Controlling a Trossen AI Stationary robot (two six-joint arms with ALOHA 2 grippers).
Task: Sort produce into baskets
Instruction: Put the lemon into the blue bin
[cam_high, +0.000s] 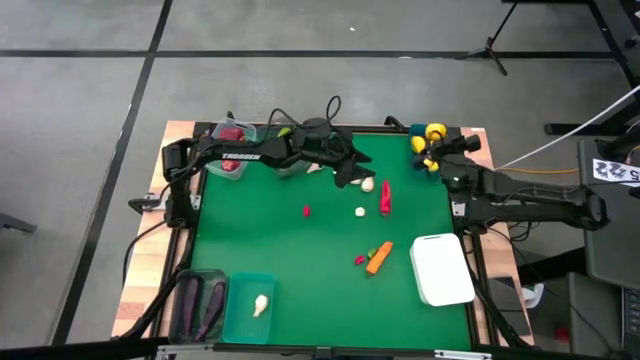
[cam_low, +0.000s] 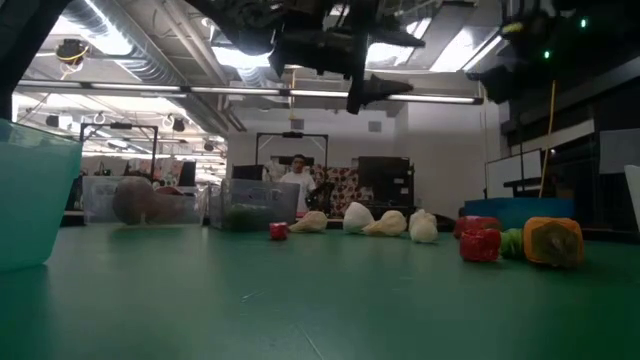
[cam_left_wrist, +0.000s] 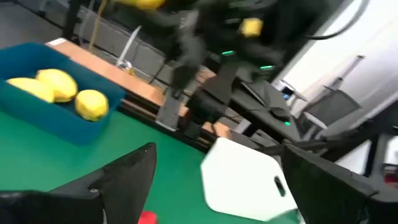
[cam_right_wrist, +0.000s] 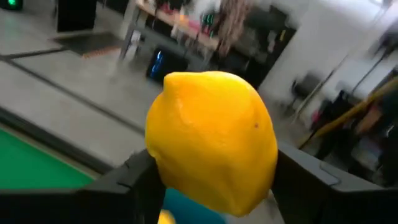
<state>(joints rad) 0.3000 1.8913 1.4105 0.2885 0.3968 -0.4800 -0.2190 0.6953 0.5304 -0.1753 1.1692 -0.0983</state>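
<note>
A grey concrete floor crossed by dark lines surrounds the green-topped table, while long ceiling lights, exposed ducts and a distant seated person fill the room behind.

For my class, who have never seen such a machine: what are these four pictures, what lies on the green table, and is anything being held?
Two dark robot arms sort toy produce into tubs. One picture looks down from above, one looks level across the table, and two come from cameras on the arms' wrists. The right gripper is shut on a yellow lemon, above the blue tub that holds more lemons. The left gripper is open and empty. On the green mat lie garlic bulbs, a red pepper and a carrot. A flat white tray lies near the right arm.
</note>
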